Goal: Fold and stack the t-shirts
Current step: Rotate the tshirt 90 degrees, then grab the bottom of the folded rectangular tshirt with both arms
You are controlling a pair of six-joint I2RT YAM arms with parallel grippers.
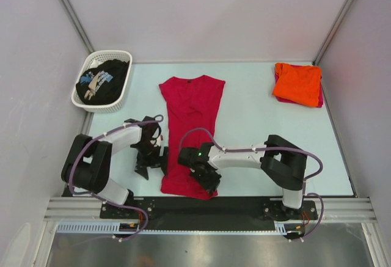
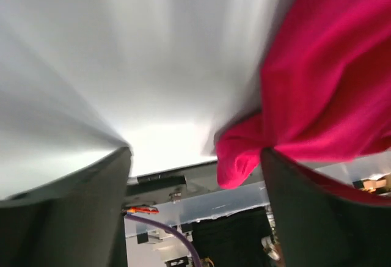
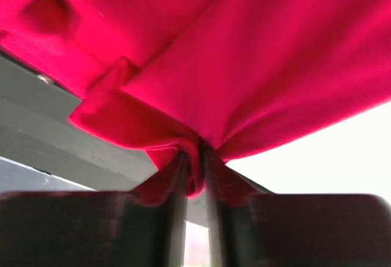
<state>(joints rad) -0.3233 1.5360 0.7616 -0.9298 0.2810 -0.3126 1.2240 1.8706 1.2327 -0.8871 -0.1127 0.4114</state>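
A crimson-red t-shirt [image 1: 190,114] lies lengthwise in the middle of the table, spread out. My right gripper [image 1: 208,181] is shut on its near hem, with a fold of red cloth [image 3: 244,53] pinched between the fingers [image 3: 195,169]. My left gripper [image 1: 153,168] is open at the shirt's near left edge. In the left wrist view the red cloth [image 2: 330,84] hangs against the right finger, and the gripper [image 2: 195,206] holds nothing. A folded orange t-shirt [image 1: 297,82] lies at the back right. A black printed t-shirt [image 1: 102,79] is in the basket.
The white lattice basket [image 1: 122,96] stands at the back left corner. A strip of crimson cloth [image 1: 319,99] shows under the orange shirt's right edge. The black front rail [image 1: 201,206] runs just in front of the red shirt's near hem. Walls close in on both sides.
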